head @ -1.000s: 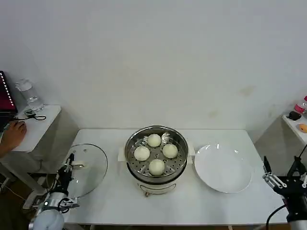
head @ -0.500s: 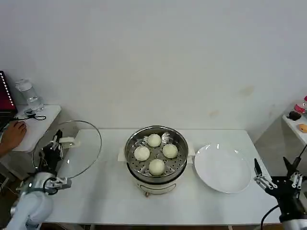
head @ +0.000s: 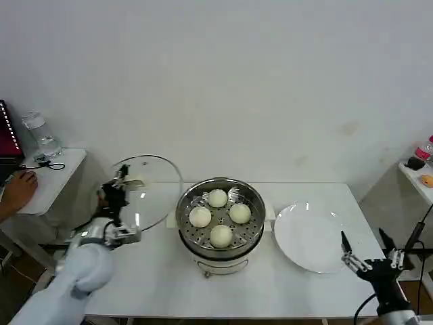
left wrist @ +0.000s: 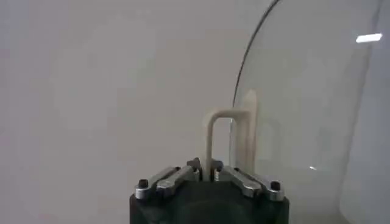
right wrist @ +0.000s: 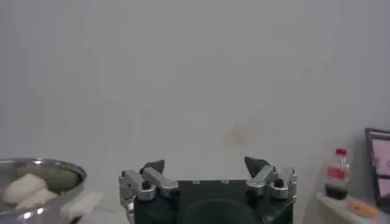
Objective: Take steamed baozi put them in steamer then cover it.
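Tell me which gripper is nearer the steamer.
Left. The left gripper, holding the glass lid tilted, is just beside the steamer; the right gripper waits open beyond the plate.

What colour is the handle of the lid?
Pale cream handle, clearest in the left wrist view.

white table (head: 155, 277), steamer (head: 220, 227) at its centre, white plate (head: 314, 238) just right of it
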